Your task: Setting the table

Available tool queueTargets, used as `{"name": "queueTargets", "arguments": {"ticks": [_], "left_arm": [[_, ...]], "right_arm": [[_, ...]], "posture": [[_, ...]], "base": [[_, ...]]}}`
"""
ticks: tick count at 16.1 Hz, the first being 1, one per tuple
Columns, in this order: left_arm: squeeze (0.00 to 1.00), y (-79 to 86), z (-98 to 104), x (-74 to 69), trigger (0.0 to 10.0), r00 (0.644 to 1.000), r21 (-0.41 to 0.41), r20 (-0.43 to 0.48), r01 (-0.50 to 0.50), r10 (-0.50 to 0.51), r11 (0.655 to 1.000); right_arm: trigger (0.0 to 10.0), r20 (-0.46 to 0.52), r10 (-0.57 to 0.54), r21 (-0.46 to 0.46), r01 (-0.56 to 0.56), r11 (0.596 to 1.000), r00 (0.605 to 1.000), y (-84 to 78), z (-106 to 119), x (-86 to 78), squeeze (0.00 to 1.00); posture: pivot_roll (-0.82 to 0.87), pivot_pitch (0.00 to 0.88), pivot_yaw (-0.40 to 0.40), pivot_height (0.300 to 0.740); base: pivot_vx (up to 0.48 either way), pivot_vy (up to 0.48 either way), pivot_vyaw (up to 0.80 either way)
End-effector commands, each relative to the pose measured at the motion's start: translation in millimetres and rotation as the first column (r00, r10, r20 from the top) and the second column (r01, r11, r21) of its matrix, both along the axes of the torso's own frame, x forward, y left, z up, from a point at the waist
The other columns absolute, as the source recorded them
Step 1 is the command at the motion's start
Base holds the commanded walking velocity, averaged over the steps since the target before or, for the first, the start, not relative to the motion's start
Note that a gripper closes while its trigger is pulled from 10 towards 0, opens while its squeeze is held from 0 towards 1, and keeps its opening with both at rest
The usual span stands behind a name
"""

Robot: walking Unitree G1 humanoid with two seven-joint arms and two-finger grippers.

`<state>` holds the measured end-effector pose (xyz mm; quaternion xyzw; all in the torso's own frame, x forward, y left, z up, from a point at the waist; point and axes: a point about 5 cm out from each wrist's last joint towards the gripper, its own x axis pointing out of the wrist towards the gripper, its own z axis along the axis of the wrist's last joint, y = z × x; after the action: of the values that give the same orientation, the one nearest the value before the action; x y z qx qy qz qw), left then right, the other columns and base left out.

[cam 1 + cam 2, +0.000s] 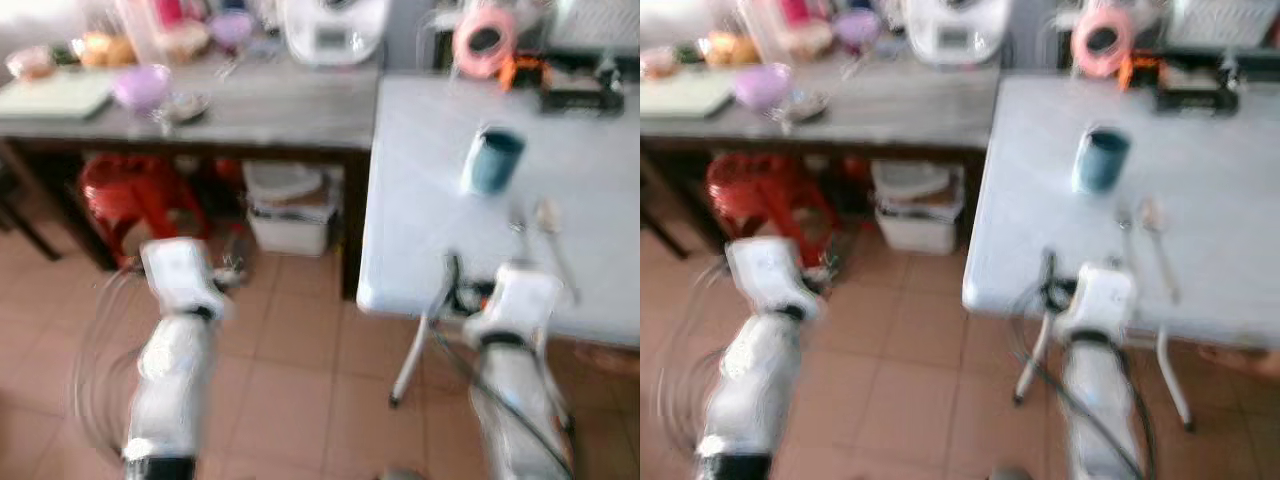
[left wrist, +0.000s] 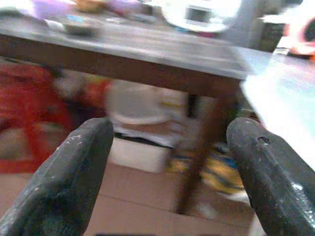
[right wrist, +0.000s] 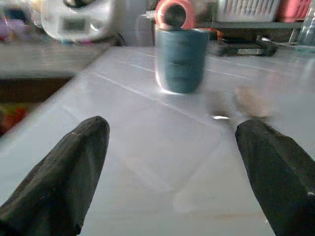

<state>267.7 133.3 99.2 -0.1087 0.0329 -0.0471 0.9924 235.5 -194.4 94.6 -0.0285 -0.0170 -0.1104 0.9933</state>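
A teal cup [image 1: 492, 160] stands upright on the white table [image 1: 430, 200] to my right. Just nearer than it lie two spoons [image 1: 1152, 215], blurred. My right arm [image 1: 520, 295] reaches over the table's front edge. In the right wrist view the right gripper [image 3: 171, 128] is open just above the tabletop, facing the cup [image 3: 181, 59], with nothing between its fingers. My left arm [image 1: 180, 270] hangs over the tiled floor. Its gripper [image 2: 170, 132] is open and empty, pointing under the wooden side table [image 2: 147, 54].
The wooden side table [image 1: 280, 110] on the left carries a purple bowl [image 1: 142, 85], a white appliance [image 1: 330, 30] and several dishes. Below it stand a red stool [image 1: 140, 195] and a white box [image 1: 290, 210]. A pink tape roll [image 1: 483, 40] lies at the white table's back.
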Motion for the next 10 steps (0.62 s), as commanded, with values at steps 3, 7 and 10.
{"name": "queueTargets", "arguments": {"ticks": [3,7,10], "left_arm": [[0.0,4.0,-0.8,0.8,10.0,0.999,0.022,0.014,0.032,-0.032,0.999],[0.0,0.4,3.3,3.0,10.0,0.997,0.028,0.051,0.064,-0.066,0.998],[0.0,2.7,1.2,1.8,10.0,0.998,0.05,0.041,0.045,-0.047,0.998]], "right_arm": [[10.0,0.04,0.059,0.021,-0.06,0.998,0.997,14.5,12.3,14.5,0.0],[10.0,0.053,0.05,0.017,-0.051,0.999,0.997,10.5,16.2,18.9,0.0],[10.0,0.049,0.046,0.015,-0.047,0.999,0.998,10.8,14.8,16.4,0.0]], "posture": [[-0.03,0.0,0.062,0.74],[-0.04,0.0,0.065,0.74],[-0.03,0.0,0.07,0.74]], "base": [[0.0,0.0,-0.17],[0.0,0.0,-0.73],[0.0,0.0,-0.65]]}}
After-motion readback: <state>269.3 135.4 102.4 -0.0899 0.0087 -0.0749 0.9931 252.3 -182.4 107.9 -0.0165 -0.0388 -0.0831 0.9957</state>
